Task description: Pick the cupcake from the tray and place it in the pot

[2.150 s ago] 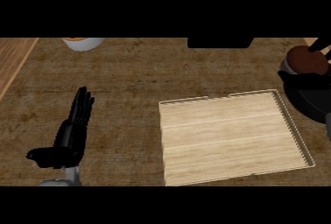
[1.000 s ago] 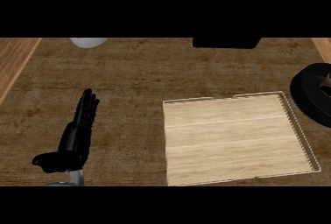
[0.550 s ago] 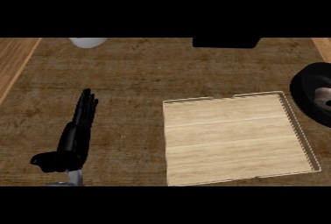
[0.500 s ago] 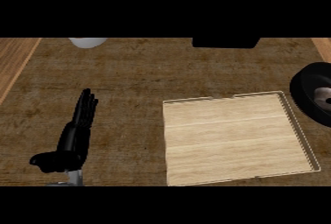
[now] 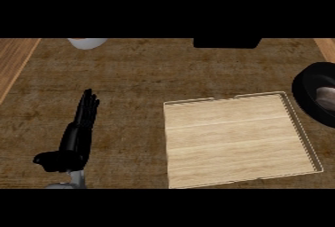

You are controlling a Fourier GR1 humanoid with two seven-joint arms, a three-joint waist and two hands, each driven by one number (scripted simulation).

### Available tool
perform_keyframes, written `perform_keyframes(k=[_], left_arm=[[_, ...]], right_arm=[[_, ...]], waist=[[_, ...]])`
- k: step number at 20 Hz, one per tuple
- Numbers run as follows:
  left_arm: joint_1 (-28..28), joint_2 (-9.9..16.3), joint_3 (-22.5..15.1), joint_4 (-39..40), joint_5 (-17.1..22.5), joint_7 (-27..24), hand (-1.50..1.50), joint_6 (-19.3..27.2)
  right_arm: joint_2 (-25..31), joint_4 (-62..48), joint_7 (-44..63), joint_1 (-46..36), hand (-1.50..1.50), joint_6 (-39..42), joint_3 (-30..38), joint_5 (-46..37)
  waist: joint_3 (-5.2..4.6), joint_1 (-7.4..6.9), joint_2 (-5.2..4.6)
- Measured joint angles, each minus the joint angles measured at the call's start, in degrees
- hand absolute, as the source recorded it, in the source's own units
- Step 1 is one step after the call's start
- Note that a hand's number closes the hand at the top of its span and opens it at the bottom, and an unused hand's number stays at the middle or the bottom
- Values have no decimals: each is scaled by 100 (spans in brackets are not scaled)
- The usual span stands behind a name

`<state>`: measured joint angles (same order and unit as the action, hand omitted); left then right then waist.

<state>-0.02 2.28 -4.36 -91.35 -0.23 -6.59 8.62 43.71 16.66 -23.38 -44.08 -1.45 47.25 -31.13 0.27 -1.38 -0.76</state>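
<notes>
The light wooden tray (image 5: pixel 237 142) lies right of centre on the counter, with nothing on it. At the right edge stands the black pot (image 5: pixel 305 94), cut off by the frame. Inside it a pale brownish lump shows, which looks like the cupcake (image 5: pixel 326 95). My left hand (image 5: pixel 76 135) rests at the lower left, open with its fingers straight and pointing away from me, well apart from the tray. My right hand is not in view.
A white rounded object (image 5: pixel 87 42) sits at the far edge on the left. A black object (image 5: pixel 226 42) stands at the far edge above the tray. A lighter wood strip (image 5: pixel 16 58) runs along the left side.
My right hand, which hovered over the pot at the upper right, has left the view. The pale lump now shows inside the pot. The left hand has stayed put.
</notes>
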Motion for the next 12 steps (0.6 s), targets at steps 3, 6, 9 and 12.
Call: perform_keyframes(k=[3, 6, 9, 12], left_arm=[[-93, -47, 16, 135, 10, -75, 0, 3], [-91, -87, -29, 104, -10, -65, 0, 16], [-161, -10, 44, 116, 36, -41, 0, -48], [-165, 9, 31, 0, 18, 83, 0, -35]], right_arm=[[226, -161, -131, 96, -150, 90, 265, 272], [460, -277, -338, 265, -150, 258, 470, 500], [696, -368, -495, 403, -150, 415, 622, 663], [879, -430, -722, 586, -150, 630, 755, 822]], waist=[[0, -21, -17], [3, -36, -18], [9, -60, -30], [13, -65, -27]])
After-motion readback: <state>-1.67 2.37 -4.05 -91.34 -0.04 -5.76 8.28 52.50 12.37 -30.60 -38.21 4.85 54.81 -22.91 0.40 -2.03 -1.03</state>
